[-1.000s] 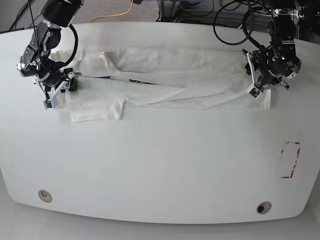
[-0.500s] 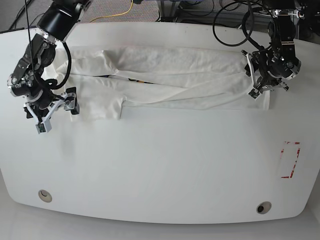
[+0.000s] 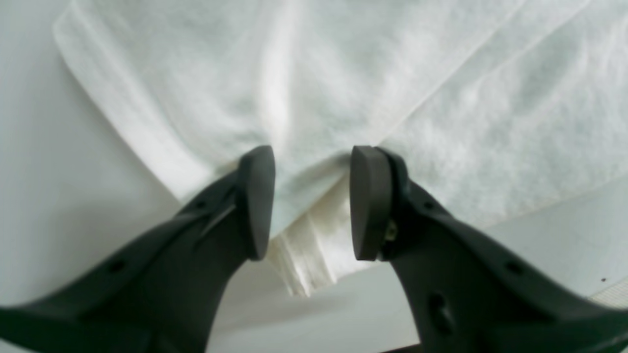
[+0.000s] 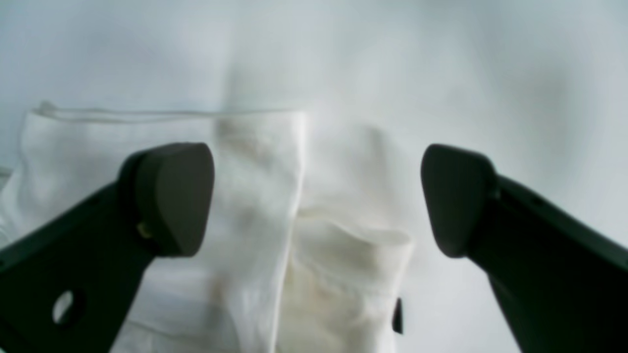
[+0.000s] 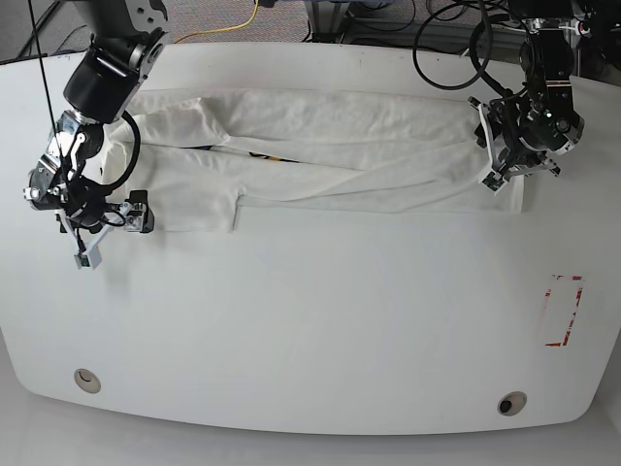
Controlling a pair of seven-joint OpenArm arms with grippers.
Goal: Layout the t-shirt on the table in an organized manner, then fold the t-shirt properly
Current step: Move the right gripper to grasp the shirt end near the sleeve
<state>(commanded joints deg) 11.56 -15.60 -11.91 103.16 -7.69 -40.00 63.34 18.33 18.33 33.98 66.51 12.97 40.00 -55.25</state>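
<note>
White cotton, the t-shirt (image 5: 330, 155) lay bunched along the table's (image 5: 320, 320) far edge. The left gripper (image 3: 311, 203) straddled its hem, fingers part-closed; the right gripper (image 4: 314, 198) gaped wide, needing a firm sleeve-edge pinch.

I see the t-shirt (image 5: 330, 150) stretched lengthwise across the table (image 5: 310, 330), my left gripper (image 5: 506, 167) at one end, my right gripper (image 5: 109, 231) at the other.

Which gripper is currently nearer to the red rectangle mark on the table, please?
The left gripper, at the t-shirt's end on the same side as the red rectangle mark. The right gripper is at the table's opposite side.
</note>
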